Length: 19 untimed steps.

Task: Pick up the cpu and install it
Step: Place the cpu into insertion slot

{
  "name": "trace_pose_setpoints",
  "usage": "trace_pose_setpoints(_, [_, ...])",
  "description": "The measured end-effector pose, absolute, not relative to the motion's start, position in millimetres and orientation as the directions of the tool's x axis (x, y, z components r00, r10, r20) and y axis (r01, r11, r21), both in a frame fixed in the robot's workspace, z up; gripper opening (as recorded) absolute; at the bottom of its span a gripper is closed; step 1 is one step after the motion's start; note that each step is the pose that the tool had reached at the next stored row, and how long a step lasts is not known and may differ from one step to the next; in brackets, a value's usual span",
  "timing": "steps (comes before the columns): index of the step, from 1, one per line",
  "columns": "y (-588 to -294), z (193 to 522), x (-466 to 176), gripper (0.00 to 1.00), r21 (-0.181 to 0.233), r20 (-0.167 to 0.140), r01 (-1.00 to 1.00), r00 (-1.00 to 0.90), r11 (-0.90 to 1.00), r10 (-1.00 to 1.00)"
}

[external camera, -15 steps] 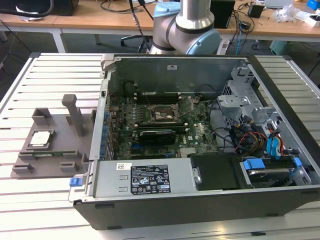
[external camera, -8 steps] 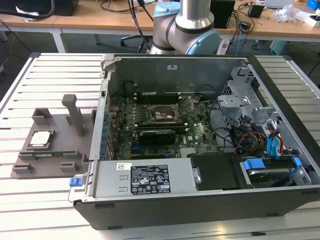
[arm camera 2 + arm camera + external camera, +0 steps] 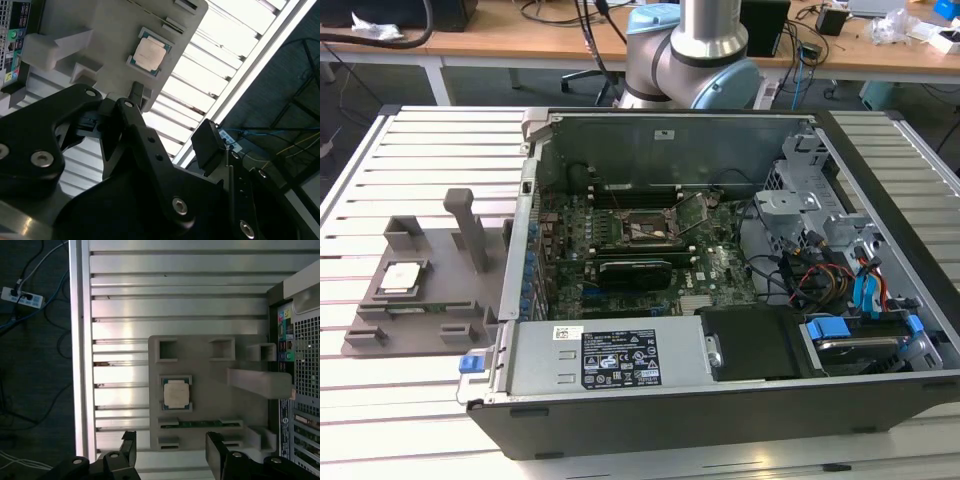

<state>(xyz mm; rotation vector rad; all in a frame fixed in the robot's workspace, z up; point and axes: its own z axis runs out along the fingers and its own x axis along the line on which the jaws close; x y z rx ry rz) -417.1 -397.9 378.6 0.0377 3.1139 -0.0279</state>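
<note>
Silver metal slats made up the big table [image 3: 420, 150], the widest thing in the room. On it lay a dark computer case [image 3: 720, 410] with its side off, so the green board [image 3: 720, 275] inside could be seen, and in the middle of that board sat a black square socket [image 3: 645, 230] with its frame lifted. Behind the case stood the thick silver and blue arm [image 3: 710, 40]. At the exterior view's left of the case, just beside it, a grey plastic tray [image 3: 435, 335] rested flat on the slats, with a tall post [image 3: 470, 230] standing upright on it. The black gripper [image 3: 172, 455] hung above the tray in the first wrist view. Its two fingers [image 3: 129, 447] were apart, with a wide gap between them and nothing held in that gap. A thin green strip [image 3: 200, 424] lay in a long slot of the tray, between the fingers and the chip. The cpu [image 3: 402, 277] was the smallest thing, a little flat square with a dull silver top. It lay flat in its own square pocket in the tray, as both wrist views showed [image 3: 176, 393] [image 3: 150, 54]. It was well apart from the socket, and the fingers did not touch it.
</note>
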Motion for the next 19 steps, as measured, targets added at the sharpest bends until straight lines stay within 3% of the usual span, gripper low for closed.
trace_pose_setpoints(19, [-397.9,329.5,-416.5,0.66,-0.018,-0.028,0.024,-0.999,1.000,0.024])
